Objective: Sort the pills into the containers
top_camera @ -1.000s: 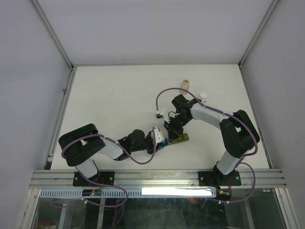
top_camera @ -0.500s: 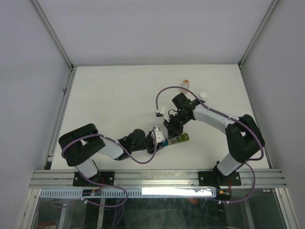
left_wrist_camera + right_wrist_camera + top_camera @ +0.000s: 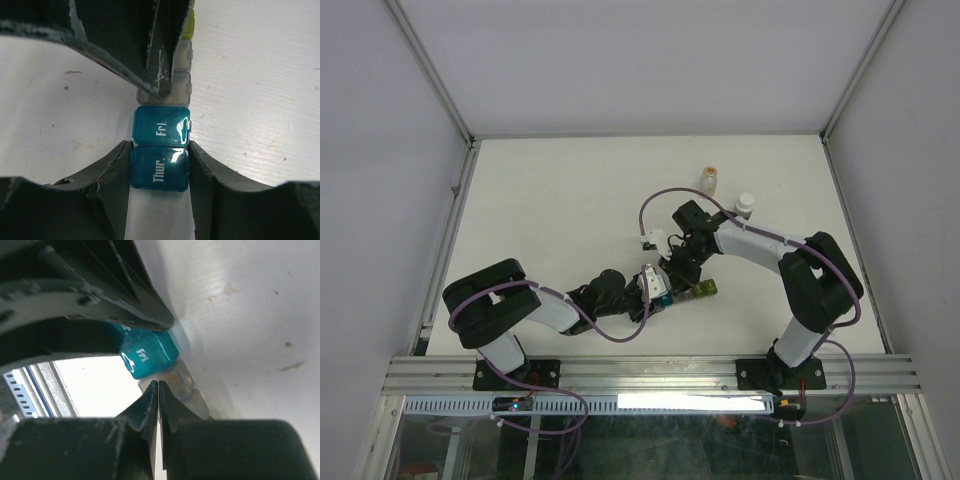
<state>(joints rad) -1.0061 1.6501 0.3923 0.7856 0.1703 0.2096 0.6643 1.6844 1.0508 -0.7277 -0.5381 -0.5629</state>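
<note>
The containers strip (image 3: 685,293) lies on the white table, its lids shut, with a yellow-green end (image 3: 705,289). My left gripper (image 3: 655,291) is shut on its blue end: in the left wrist view both pads press the sides of the "Thur." compartment (image 3: 160,168). Beyond it come the teal "Fri." compartment (image 3: 161,126), two grey ones (image 3: 179,89) and the yellow-green one (image 3: 188,25). My right gripper (image 3: 677,271) is shut, its tips (image 3: 158,387) together at the edge of the grey compartment (image 3: 181,381) beside "Fri." (image 3: 150,356). No loose pills show.
An orange-capped bottle (image 3: 709,179) and a white-capped bottle (image 3: 745,205) stand at the back right of the table. The right arm's purple cable (image 3: 655,205) loops over the middle. Metal frame rails run along the table's edges.
The right wrist has shifted a little left and towards the strip; its shut tips stay at the strip. The left gripper and the strip have held still.
</note>
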